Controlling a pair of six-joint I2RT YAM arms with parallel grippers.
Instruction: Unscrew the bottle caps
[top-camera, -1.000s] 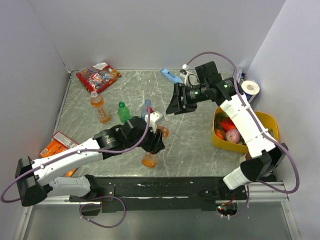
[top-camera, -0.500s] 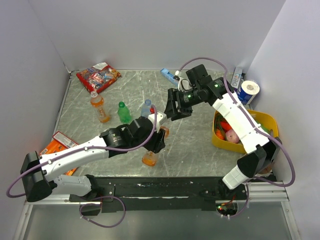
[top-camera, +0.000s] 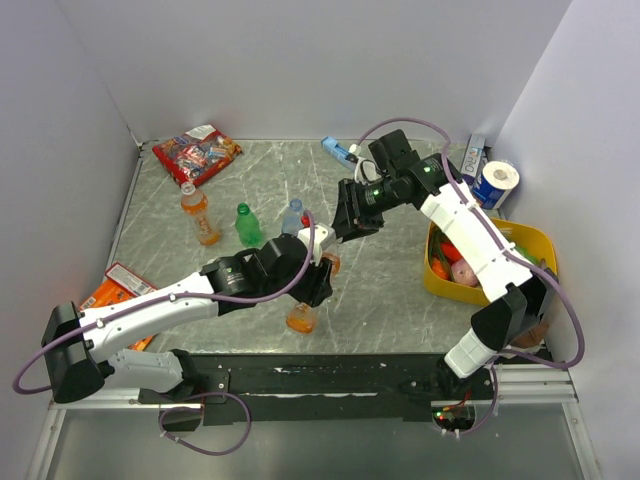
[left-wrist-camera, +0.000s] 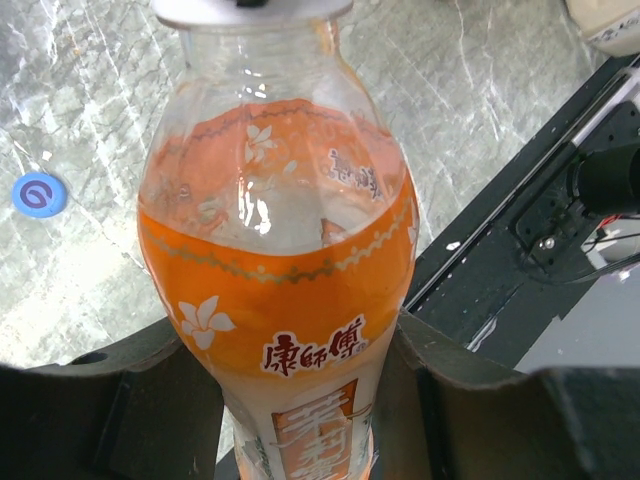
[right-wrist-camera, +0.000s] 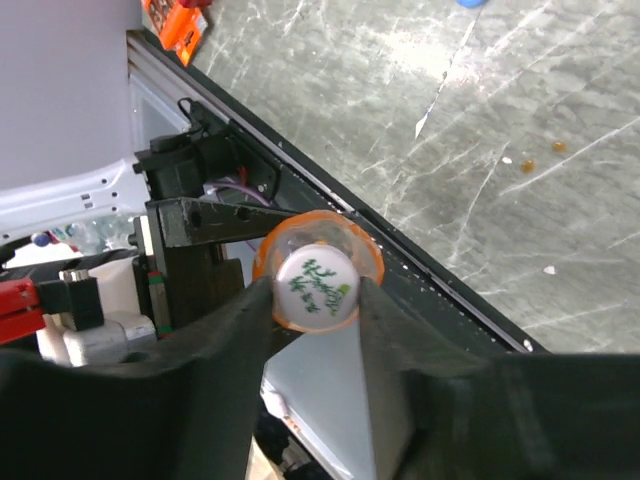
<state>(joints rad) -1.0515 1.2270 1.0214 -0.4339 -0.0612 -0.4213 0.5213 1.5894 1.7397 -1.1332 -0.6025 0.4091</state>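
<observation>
Bottle cap (right-wrist-camera: 316, 286) within right hand (right-wrist-camera: 317, 300)

Bottle (left-wrist-camera: 280, 300): orange liquid, orange label, white flowers, dark red lettering. Cap (right-wrist-camera: 316, 288): white, green print, orange ring below. Table (top-camera: 400, 290): grey marble, white veins. Loose cap (left-wrist-camera: 38, 194): blue, swirl mark. Green bottle (top-camera: 246, 224). Tub (top-camera: 540, 245) yellow. Snack bag (top-camera: 196, 153) red.

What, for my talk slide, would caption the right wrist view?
Right gripper pinching the white cap of the orange bottle above the marble table.
</observation>
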